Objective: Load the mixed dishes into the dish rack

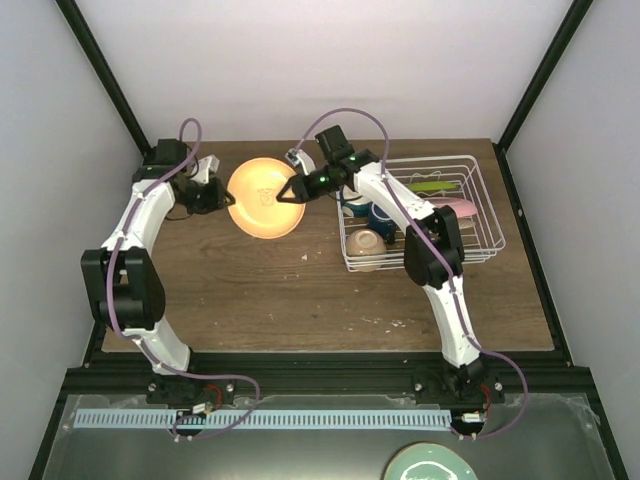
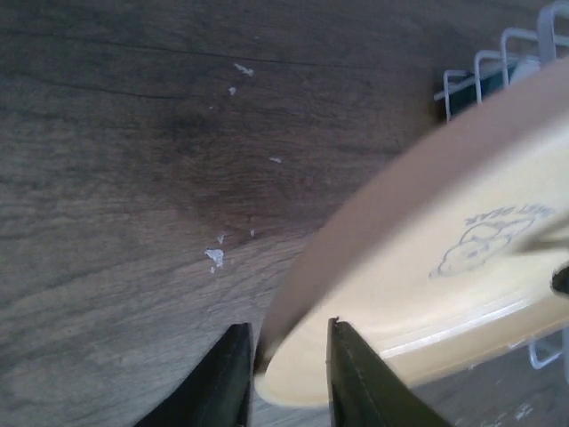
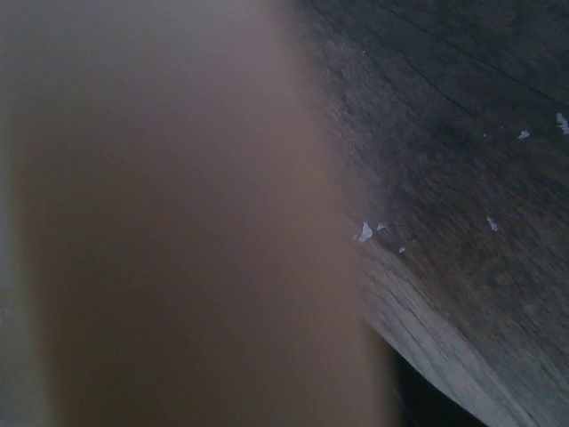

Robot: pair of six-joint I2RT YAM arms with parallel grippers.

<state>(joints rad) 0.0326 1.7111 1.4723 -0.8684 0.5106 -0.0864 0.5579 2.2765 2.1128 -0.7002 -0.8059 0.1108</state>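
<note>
1. Left gripper straddles the rim of the orange-yellow plate, with one dark finger on either side. The jaws stand narrowly apart, and I cannot tell whether they pinch the rim.
2. Right gripper meets the plate's opposite edge, its dark tips overlapping the rim in the top view. Its own camera shows mostly a blurred tan mass, so how its jaws stand cannot be told.
3. The plate sits between the two grippers, left of the dish rack and outside it. In the left wrist view it is tilted, upper side showing, with a faint bear drawing on its face.
4. The rack stands on the right part of the table. It holds a cream bowl at its near left corner and a dark blue mug just behind that. A lime green plate and a pink plate are farther right.
5. The table is dark brown wood grain, scattered with white flecks. Pale walls close it in, with black posts at the corners. A pale perforated strip runs in front of the arm bases.
6. The right arm crosses the rack and hides part of its contents. A pale teal plate is cut off by the bottom edge of the top view. In the left wrist view only a few white wires of the rack show.
</note>
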